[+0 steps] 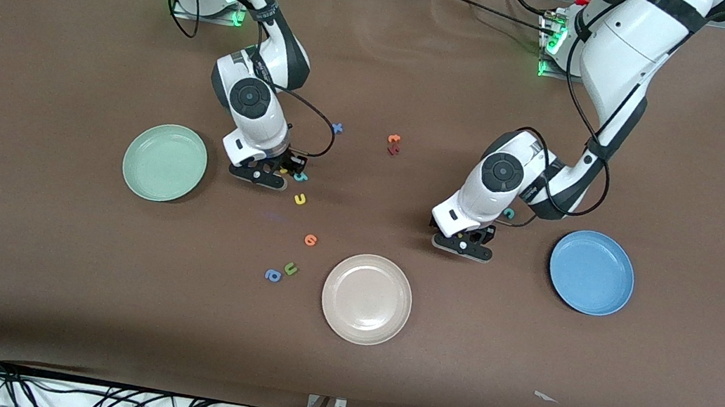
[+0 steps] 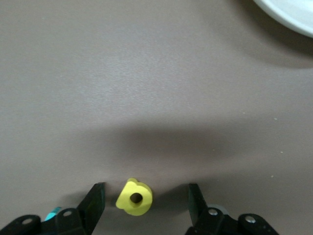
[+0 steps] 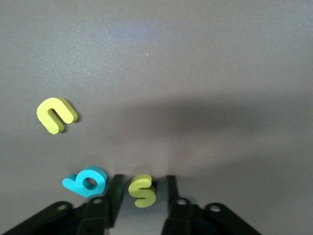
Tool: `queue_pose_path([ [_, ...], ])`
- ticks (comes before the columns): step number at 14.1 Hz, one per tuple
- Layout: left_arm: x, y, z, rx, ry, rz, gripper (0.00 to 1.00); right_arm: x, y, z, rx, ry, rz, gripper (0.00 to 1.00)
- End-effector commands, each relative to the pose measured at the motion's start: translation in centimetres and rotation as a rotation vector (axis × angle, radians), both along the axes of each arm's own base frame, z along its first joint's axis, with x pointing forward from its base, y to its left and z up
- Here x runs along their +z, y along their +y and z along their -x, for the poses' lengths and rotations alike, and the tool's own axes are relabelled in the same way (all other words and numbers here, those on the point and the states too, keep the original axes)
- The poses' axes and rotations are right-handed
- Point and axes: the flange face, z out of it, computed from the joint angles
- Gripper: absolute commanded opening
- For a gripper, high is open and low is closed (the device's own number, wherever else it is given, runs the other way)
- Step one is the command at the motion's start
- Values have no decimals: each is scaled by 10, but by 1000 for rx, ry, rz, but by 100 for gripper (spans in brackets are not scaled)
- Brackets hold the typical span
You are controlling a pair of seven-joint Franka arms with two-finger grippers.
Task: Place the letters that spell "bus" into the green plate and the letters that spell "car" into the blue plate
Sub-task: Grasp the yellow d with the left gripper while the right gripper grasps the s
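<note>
The yellow s [image 3: 142, 190] lies flat on the table between the fingers of my right gripper [image 3: 142, 195], which stand narrowly apart and not yet touching it. The teal b [image 3: 86, 181] sits just outside one finger, almost against it, and the yellow u [image 3: 56, 115] lies a little farther off. To do this well I should close squarely on the s without nudging the b, then lift straight up before carrying it to the green plate [image 1: 164, 162], which lies near this gripper and holds nothing.

My left gripper [image 2: 145, 204] is low over the table too, its fingers fairly wide on either side of the yellow a [image 2: 134, 197], with clear gaps both ways. The a sits nearer one finger, so I should centre it before squeezing. The blue plate [image 1: 592, 272] waits nearby.
</note>
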Motion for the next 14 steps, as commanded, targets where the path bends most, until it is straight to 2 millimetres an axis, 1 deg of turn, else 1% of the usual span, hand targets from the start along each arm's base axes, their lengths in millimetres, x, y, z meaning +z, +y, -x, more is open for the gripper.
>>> queue_pose_path([
  [1, -3, -4, -5, -23, -9, -1, 65, -7, 2, 5, 0, -4, 4, 11],
  [3, -3, -3, -5, -22, -9, -1, 59, -4, 0, 3, 8, -3, 5, 8],
  [4, -4, -3, -4, -22, -7, -3, 58, 1, -2, 1, 19, -3, 7, 8],
  [5, -5, -2, -4, -21, -5, -3, 55, 11, -10, -6, 30, 1, 17, 8],
  [6, -7, -1, -4, -19, -1, -4, 53, 25, -22, -13, 54, 14, 35, 8],
  [8, -10, 0, -3, -19, 3, -6, 50, 51, -60, -30, 122, 61, 77, 8],
  [10, -11, 3, -4, -17, 6, -8, 45, 68, -102, -43, 206, 101, 96, 8],
  [11, -12, 3, -3, -17, 7, -8, 44, 76, -124, -48, 240, 115, 101, 8],
  [12, -14, 2, -2, -17, 11, -8, 40, 79, -145, -52, 270, 134, 106, 8],
  [13, -15, 3, -3, -17, 10, -9, 38, 80, -165, -55, 292, 147, 109, 8],
  [14, -17, 3, -3, -16, 14, -9, 38, 77, -183, -56, 308, 159, 111, 8],
])
